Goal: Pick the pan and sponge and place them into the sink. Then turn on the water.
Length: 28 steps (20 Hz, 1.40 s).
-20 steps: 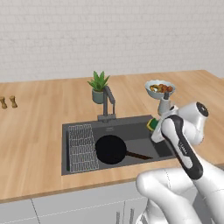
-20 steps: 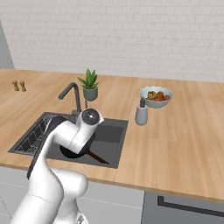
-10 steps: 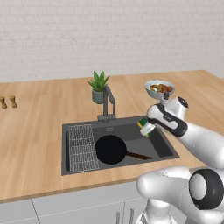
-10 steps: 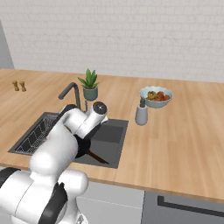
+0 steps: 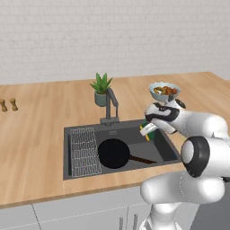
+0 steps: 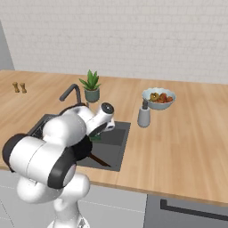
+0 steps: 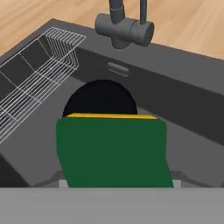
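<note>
Jaws gripping the sponge [image 7: 113,151] (green face toward the camera) — held over the sink [image 5: 168,148]; pan [image 5: 114,153] below, inside the basin.

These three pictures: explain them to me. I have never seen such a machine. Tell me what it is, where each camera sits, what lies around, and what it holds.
It is a white robot arm on a drivable base, in a simulated kitchen. Two cameras ride behind it, left and right, looking over the wooden counter. The third sits on the hand, looking down along it.

The end effector holds the green and yellow sponge above the dark sink. The black pan already lies in the sink, beside a wire rack. Behind stand the faucet, a potted plant, a bowl of food and a grey dispenser bottle.
</note>
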Tool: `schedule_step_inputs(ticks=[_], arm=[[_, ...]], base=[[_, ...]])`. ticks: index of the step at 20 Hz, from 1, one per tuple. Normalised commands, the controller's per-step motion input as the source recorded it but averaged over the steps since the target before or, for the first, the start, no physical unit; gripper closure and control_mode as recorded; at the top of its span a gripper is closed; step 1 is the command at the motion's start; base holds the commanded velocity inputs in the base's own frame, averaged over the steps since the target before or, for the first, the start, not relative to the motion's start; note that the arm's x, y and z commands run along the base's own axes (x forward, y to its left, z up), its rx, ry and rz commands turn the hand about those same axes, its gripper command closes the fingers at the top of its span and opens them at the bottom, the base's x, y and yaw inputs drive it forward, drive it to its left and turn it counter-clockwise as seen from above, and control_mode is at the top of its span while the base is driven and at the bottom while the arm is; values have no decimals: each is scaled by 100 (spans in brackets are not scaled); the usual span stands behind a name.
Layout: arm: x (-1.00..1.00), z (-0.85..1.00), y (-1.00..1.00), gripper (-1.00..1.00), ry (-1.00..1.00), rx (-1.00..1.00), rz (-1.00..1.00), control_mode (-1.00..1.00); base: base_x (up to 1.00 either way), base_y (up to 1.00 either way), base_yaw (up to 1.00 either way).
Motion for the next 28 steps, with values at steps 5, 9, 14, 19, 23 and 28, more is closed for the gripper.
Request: schedule_step_inputs(ticks=[5,9,14,19,23,28], arm=[[2,-56,3,100,-4,4,-2,-100],[12,-56,10,100,0,6,0,-100],[4,-25,23,100,0,9,0,-100],[4,0,41,100,0,8,0,-100],[2,0,44,100,0,2,-3,-100],[11,-30,13,100,-2,2,-1,-100]], base=[[0,0,0],[0,0,0],[0,0,0],[0,0,0],[0,0,0],[0,0,0]])
